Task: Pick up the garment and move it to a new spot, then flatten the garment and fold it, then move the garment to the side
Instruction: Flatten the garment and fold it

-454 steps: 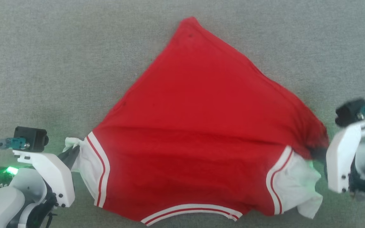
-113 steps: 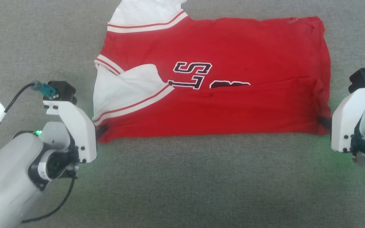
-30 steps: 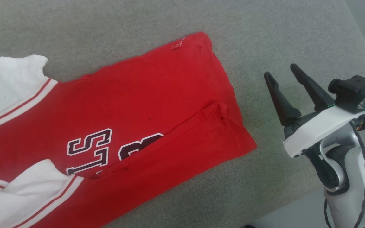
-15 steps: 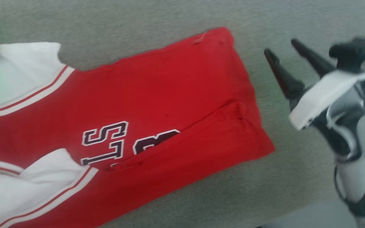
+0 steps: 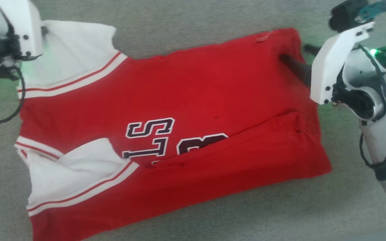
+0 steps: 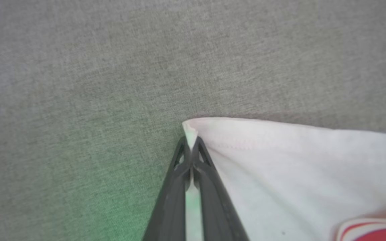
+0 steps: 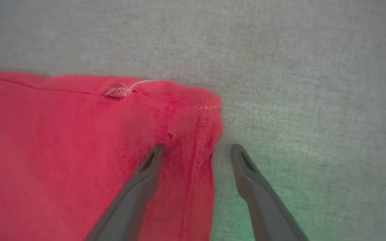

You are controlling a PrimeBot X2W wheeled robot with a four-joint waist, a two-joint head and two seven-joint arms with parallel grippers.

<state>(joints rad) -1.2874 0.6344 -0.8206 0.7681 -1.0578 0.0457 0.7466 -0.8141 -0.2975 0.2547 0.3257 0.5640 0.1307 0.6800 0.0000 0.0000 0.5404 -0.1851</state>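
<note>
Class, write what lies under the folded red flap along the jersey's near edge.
Dark block lettering runs beneath the red fabric flap; its lower part is covered.

the left gripper (image 6: 190, 147) is seen pressed shut, its fingertips pinched on the white sleeve edge of the garment (image 6: 280, 174). the right gripper (image 7: 195, 150) is spread open, one finger set over the red cloth, the other just past its hem. both fingers are pointed downward.
</note>
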